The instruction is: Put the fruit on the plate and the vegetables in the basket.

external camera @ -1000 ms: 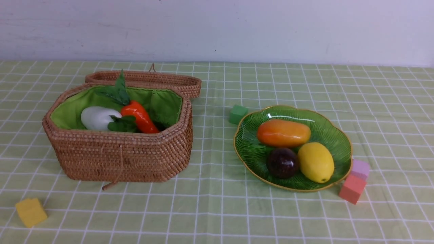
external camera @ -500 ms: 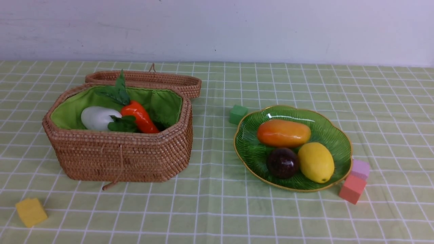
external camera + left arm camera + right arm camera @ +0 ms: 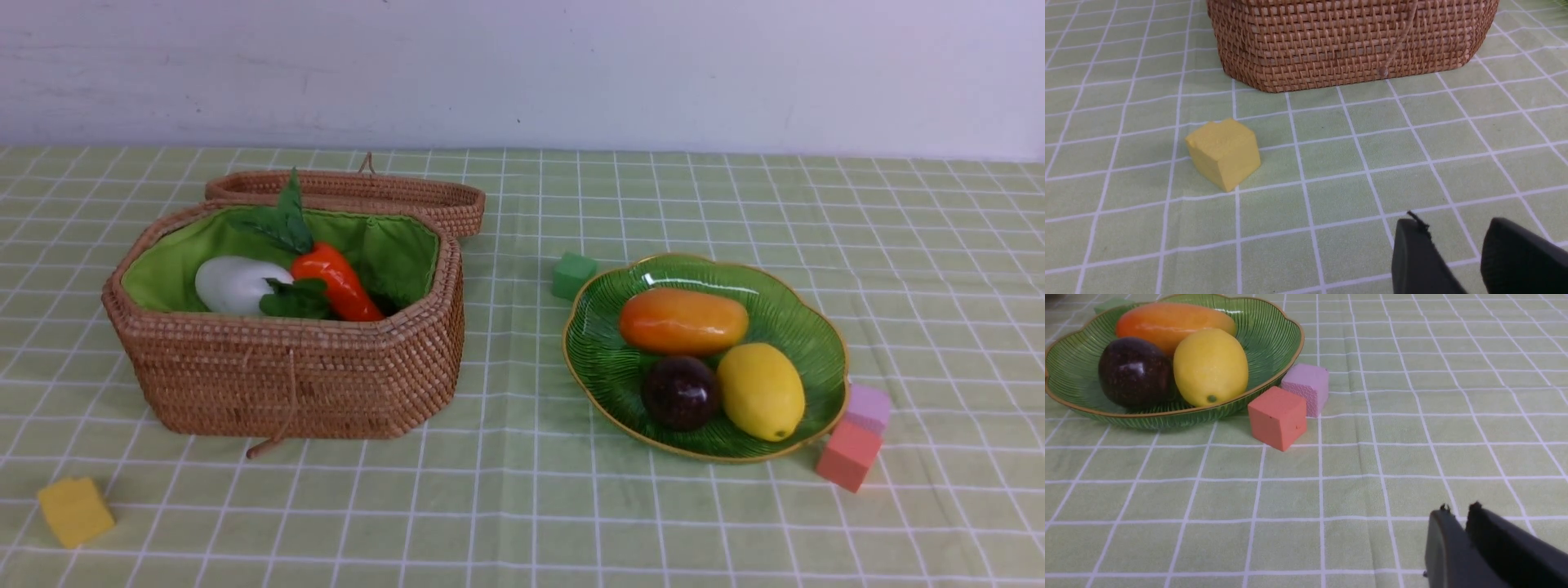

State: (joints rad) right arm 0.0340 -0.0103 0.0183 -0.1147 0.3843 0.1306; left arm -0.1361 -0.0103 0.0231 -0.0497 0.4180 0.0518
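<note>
Nothing on the bench (image 3: pixel 522 523) has shifted between the earlier front views and this one: every fruit, vegetable and cube lies where it did.

All three fruits sit on the plate (image 3: pixel 808 327). The mango (image 3: pixel 682 320) lies at the plate's twelve o'clock, the dark round fruit (image 3: pixel 680 392) at seven o'clock and the lemon (image 3: pixel 761 391) at five o'clock, the last two touching. That half of the task looks finished.

The basket (image 3: pixel 286 384) stands open at nine o'clock from the plate, well apart, with its lid (image 3: pixel 359 192) folded back behind it. Inside, the white radish (image 3: pixel 234 284) and the carrot (image 3: pixel 339 280) show side by side among green leaves. The eggplant and the ridged gourd cannot be seen anywhere; no vegetable is left on the cloth, so they are probably lower in the basket, hidden by its near wall. By that reading the sorting appears complete, though this cannot be confirmed.

Neither arm appears in the front view. The left gripper (image 3: pixel 1455 253) hangs low over bare cloth with a clear gap between its jaws and nothing in them, the yellow cube (image 3: pixel 1223 152) and the basket wall ahead of it. The right gripper (image 3: pixel 1455 535) is empty too, its jaws nearly together with only a slit between. Beyond it, the red cube (image 3: pixel 1277 416) and pink cube (image 3: pixel 1306 387) sit just beside the plate's rim. A green cube (image 3: pixel 573 273) rests at the plate's ten o'clock.
</note>
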